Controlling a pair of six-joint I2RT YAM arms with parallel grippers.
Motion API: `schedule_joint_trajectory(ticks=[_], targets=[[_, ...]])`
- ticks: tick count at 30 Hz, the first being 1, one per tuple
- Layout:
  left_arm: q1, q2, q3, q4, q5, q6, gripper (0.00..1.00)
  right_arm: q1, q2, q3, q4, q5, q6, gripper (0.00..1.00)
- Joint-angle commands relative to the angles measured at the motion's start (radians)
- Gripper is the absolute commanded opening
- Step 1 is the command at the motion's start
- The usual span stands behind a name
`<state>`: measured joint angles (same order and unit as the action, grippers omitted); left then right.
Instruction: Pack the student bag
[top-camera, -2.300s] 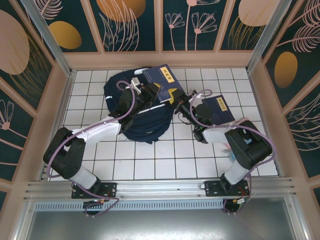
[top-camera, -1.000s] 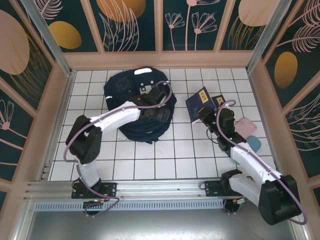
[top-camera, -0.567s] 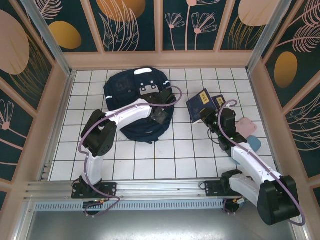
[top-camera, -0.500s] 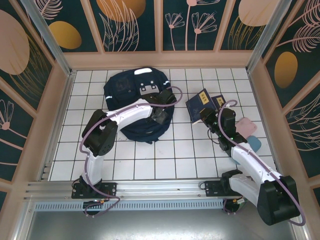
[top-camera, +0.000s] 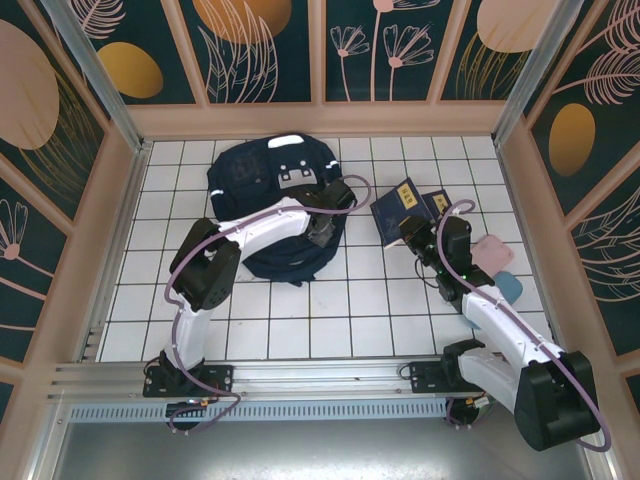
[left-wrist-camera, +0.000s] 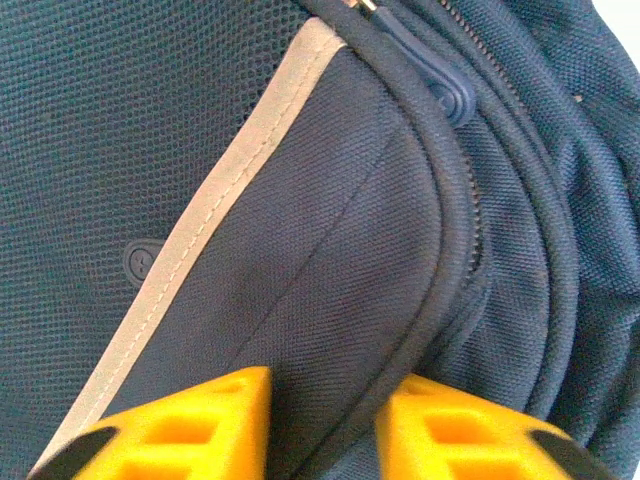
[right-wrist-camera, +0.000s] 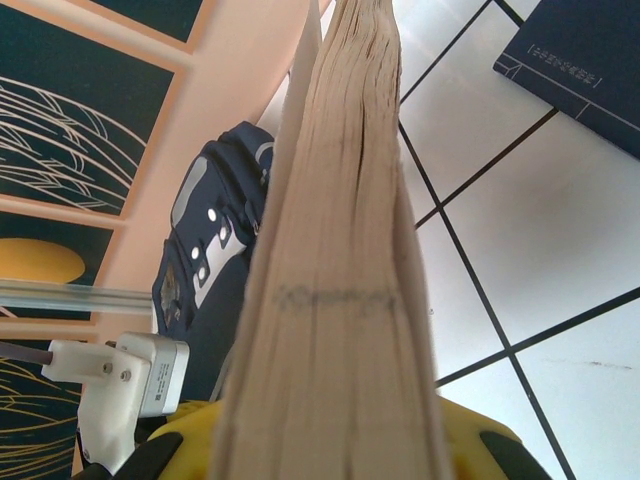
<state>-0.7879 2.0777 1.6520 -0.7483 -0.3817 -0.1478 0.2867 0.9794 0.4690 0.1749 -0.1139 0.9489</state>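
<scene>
The student bag (top-camera: 255, 175) lies flat at the back left of the tiled table, dark navy with grey-white patches at its top. My left gripper (top-camera: 322, 228) is pressed down on the bag's right edge. In the left wrist view its yellow fingers (left-wrist-camera: 180, 425) stand apart over a ridge of the bag's fabric (left-wrist-camera: 330, 230) beside a zipper, so this gripper (left-wrist-camera: 325, 420) is open. My right gripper (top-camera: 412, 235) is shut on a thick dark blue book (top-camera: 398, 208), held on edge right of the bag. Up close, the book's page edges (right-wrist-camera: 340, 250) rise from the right gripper (right-wrist-camera: 330, 440), with the bag (right-wrist-camera: 215, 240) behind.
A second dark blue booklet (top-camera: 437, 205) lies flat on the tiles just right of the held book, also seen as the booklet (right-wrist-camera: 590, 60) at the upper right. A pink item (top-camera: 490, 250) and a light blue item (top-camera: 508, 288) lie near the right wall.
My left gripper is still at the bag's right edge and its jaws are open over the fabric. The right arm holds the book in the same place.
</scene>
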Motion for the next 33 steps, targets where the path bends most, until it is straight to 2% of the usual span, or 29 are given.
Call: schedule_joint_trajectory(ticks=[1, 4, 10, 16, 21, 28, 33], targets=[[0.013, -0.016, 0.034, -0.011, -0.129, 0.013, 0.23, -0.008, -0.027, 0.0, 0.031, -0.021, 0.008, 0.0], [0.014, -0.036, 0.046, -0.005, -0.178, 0.003, 0.12, -0.008, -0.029, 0.001, 0.028, -0.027, 0.005, 0.0], [0.013, -0.109, 0.043, 0.036, -0.265, -0.009, 0.0, -0.009, -0.043, 0.003, 0.002, -0.036, -0.017, 0.0], [0.013, -0.211, 0.021, 0.096, -0.358, -0.025, 0.0, -0.009, -0.056, 0.046, -0.057, -0.116, -0.146, 0.0], [0.013, -0.286, -0.009, 0.188, -0.391, -0.021, 0.0, -0.01, -0.045, 0.082, -0.097, -0.288, -0.241, 0.0], [0.013, -0.317, -0.022, 0.295, -0.371, -0.008, 0.0, -0.008, 0.008, 0.052, 0.023, -0.555, -0.185, 0.0], [0.014, -0.318, -0.021, 0.328, -0.348, -0.015, 0.0, 0.018, 0.062, 0.039, 0.092, -0.625, -0.147, 0.0]])
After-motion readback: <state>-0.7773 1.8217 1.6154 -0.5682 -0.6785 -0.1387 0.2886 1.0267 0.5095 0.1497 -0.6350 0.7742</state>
